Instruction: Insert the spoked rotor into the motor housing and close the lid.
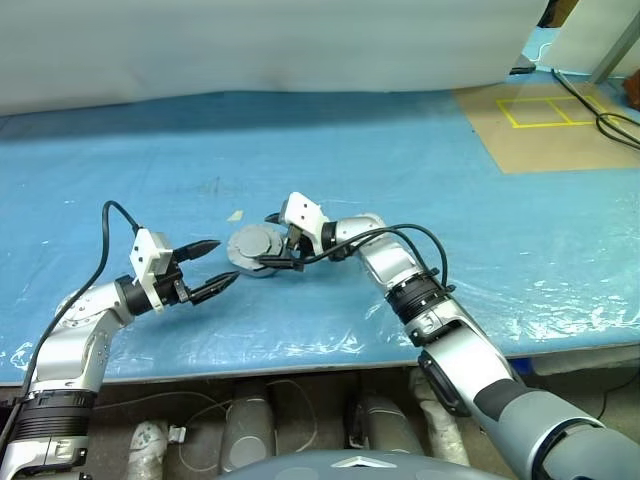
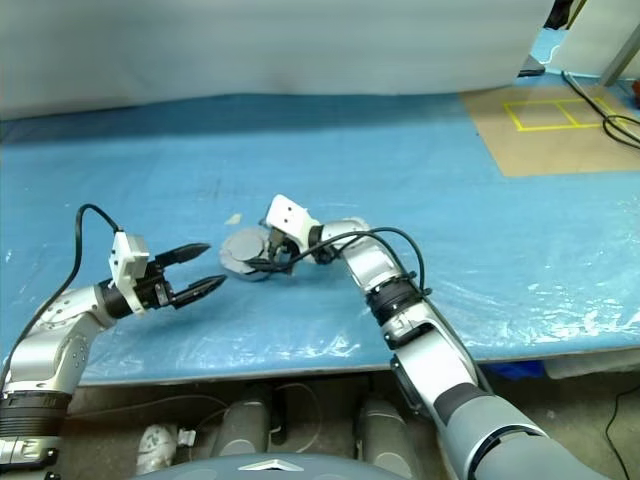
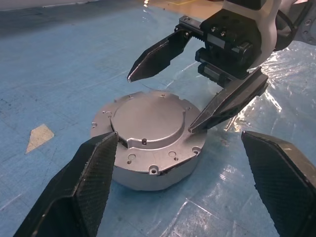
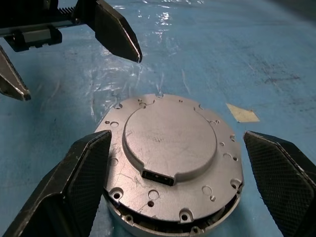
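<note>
A: Left hand?
B: Wide open, held nothing. Hovered just left of the motor housing, fingers pointed at it, not touching.

A: Housing where?
B: Flat on the blue-covered desk, mid-scene, between the two hands. The lid sat on top of it, closed; the rim looked a bit uneven at the near edge, couldn't tell if fully seated.

A: Right hand?
B: Also spread wide, gripped nothing. It straddled the housing from the right, one finger tip right at the lid's edge, contact unclear; the other finger was behind the housing, apart.

A: Anything else?
B: Small pale scrap on the desk just behind the housing.
</note>
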Robot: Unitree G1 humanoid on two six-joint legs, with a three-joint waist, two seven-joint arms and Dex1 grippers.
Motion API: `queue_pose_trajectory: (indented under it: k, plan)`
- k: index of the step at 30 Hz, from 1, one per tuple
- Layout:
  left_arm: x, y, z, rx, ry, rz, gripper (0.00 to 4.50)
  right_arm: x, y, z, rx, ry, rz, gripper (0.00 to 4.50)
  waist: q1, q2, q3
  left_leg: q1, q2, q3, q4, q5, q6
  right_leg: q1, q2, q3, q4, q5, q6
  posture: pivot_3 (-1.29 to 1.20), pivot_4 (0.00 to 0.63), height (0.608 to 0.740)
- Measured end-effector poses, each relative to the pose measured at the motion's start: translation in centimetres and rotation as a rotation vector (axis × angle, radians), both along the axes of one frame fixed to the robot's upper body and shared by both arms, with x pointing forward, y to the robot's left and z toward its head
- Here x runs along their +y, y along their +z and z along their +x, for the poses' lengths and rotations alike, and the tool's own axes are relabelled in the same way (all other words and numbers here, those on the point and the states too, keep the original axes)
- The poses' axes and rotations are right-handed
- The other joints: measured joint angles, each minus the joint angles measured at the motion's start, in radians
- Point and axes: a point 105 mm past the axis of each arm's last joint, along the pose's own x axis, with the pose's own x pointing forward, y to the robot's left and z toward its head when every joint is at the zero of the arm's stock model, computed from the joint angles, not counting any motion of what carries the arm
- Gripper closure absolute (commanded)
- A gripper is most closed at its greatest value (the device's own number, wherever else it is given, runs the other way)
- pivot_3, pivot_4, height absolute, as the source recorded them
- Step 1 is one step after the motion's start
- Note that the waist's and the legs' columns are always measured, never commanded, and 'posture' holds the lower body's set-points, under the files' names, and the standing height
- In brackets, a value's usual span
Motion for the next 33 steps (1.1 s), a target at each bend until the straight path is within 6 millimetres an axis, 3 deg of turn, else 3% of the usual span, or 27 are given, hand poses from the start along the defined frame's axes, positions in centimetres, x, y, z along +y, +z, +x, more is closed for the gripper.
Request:
queue_pose_trajectory:
  k: [3, 7, 15, 18, 21, 33]
  plan:
    - [0.0, 0.0, 0.0, -0.001, 0.0, 0.001, 0.26, 0.7, 0.2, 0.0, -0.002, 0.009, 0.002, 0.04, 0.0, 0.0, 0.0, 0.0, 0.0, 0.0, 0.0, 0.0, 0.0, 0.0, 0.0, 0.0, 0.0, 0.0, 0.0, 0.0, 0.15, 0.74]
    - [0.0, -0.1, 0.0, 0.001, 0.002, 0.002, 0.26, 0.8, -2.0, 0.0, 0.048, -0.008, -0.04, 0.04, 0.0, 0.0, 0.0, 0.0, 0.0, 0.0, 0.0, 0.0, 0.0, 0.0, 0.0, 0.0, 0.0, 0.0, 0.0, 0.0, 0.15, 0.74]
    - [0.2, -0.3, 0.1, 0.001, 0.009, 0.01, 0.26, 1.1, -2.2, 0.3, 0.03, -0.013, -0.033, 0.04, -0.001, 0.0, 0.0, 0.002, 0.0, 0.0, 0.0, 0.0, 0.0, 0.001, 0.0, 0.0, 0.0, 0.0, 0.0, 0.0, 0.15, 0.74]
    - [0.3, -0.4, 0.1, 0.007, 0.014, 0.009, 0.26, 1.0, -2.2, 0.4, 0.025, -0.017, -0.025, 0.6, 0.0, 0.0, 0.0, 0.002, 0.0, 0.0, 0.0, 0.0, 0.0, 0.001, 0.0, 0.0, 0.0, 0.0, 0.0, 0.0, 0.15, 0.74]
    - [0.4, -0.4, 0.1, 0.004, 0.015, 0.009, 0.26, 0.8, -2.0, 0.4, 0.032, -0.005, -0.014, 1.52, 0.0, 0.0, 0.0, 0.002, 0.0, 0.0, 0.0, 0.0, 0.0, 0.001, 0.0, 0.0, 0.0, 0.0, 0.0, 0.0, 0.15, 0.74]
    - [0.3, -0.3, 0.3, -0.002, 0.011, 0.009, 0.26, 0.4, 0.4, -0.4, 0.041, 0.074, -0.006, 1.54, 0.0, 0.0, 0.0, -0.004, 0.0, 0.0, 0.0, 0.0, 0.0, -0.004, 0.0, 0.0, 0.0, 0.0, 0.0, 0.0, 0.15, 0.74]
